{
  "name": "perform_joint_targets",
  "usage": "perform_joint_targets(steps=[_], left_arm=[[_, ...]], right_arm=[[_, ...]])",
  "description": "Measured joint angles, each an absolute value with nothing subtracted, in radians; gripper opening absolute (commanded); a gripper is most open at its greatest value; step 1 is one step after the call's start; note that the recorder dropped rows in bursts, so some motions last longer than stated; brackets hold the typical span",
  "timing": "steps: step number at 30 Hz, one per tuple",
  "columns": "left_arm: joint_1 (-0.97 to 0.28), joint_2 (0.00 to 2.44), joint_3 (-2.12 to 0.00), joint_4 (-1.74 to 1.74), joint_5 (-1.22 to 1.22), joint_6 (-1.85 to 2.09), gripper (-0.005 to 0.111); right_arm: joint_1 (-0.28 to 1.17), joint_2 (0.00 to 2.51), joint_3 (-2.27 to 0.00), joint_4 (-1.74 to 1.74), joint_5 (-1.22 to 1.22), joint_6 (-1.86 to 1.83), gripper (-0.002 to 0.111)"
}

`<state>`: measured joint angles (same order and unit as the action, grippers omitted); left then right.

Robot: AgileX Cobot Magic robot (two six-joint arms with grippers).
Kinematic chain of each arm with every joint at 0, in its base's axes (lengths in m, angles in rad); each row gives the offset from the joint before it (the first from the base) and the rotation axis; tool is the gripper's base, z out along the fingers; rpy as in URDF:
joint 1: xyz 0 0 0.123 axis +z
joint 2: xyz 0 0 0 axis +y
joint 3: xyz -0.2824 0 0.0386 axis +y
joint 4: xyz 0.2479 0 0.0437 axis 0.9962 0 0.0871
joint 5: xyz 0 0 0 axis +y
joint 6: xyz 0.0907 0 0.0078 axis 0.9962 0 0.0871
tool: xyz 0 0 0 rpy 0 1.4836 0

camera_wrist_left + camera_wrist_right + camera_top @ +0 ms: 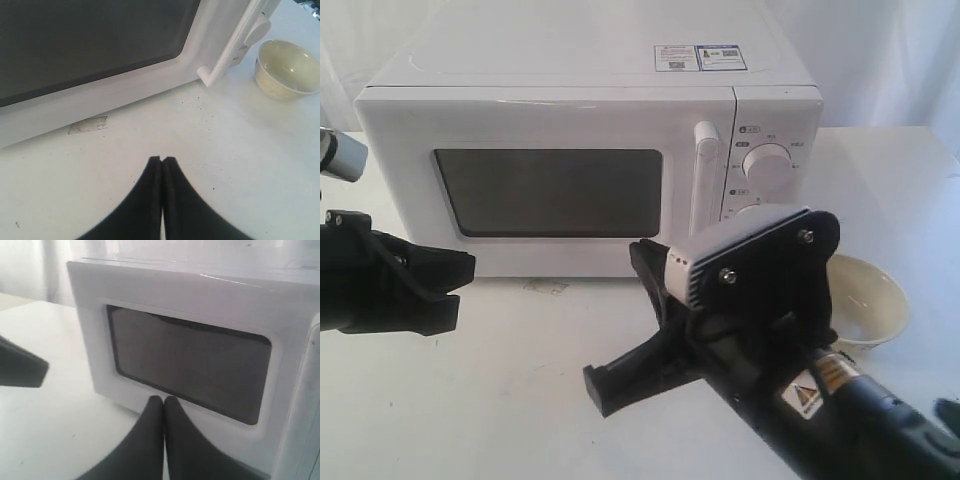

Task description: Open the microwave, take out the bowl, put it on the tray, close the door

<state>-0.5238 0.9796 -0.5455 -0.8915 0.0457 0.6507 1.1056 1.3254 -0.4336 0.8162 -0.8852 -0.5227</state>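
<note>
Exterior view: microwave [570, 110] at back of table [520, 390]; door [550, 125] flush shut, handle [704, 175] upright beside dials [767, 165]. Bowl [870, 300] out of oven, upright and empty on white surface just right of microwave front; tray not told apart from table.

Left wrist view: left gripper [162, 161] pinched shut on nothing, low over table before door's lower edge.

Right wrist view: right gripper [164, 401] likewise closed and empty, aimed at window [190, 365], clear of door.

Judged state: bowl out, door shut, task at or near end. Step in hand, by judgement: clearing arms.

Method:
- Draw both arms straight back from oven front.
- Hold right arm off bowl near it.
- Avoid brushing handle.
- Check door seated along full seam before parking.
</note>
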Motion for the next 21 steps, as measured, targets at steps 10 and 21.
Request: perform_joint_targets(steps=[10, 21], left_arm=[[-0.524, 0.98, -0.546, -0.892, 0.046, 0.651, 0.0], [-0.524, 0.98, -0.546, -0.892, 0.046, 0.651, 0.0]], right_arm=[[0.989, 0.968, -0.387, 0.814, -0.351, -0.607, 0.0], [0.662, 0.639, -0.173, 0.814, -0.148, -0.47, 0.0]])
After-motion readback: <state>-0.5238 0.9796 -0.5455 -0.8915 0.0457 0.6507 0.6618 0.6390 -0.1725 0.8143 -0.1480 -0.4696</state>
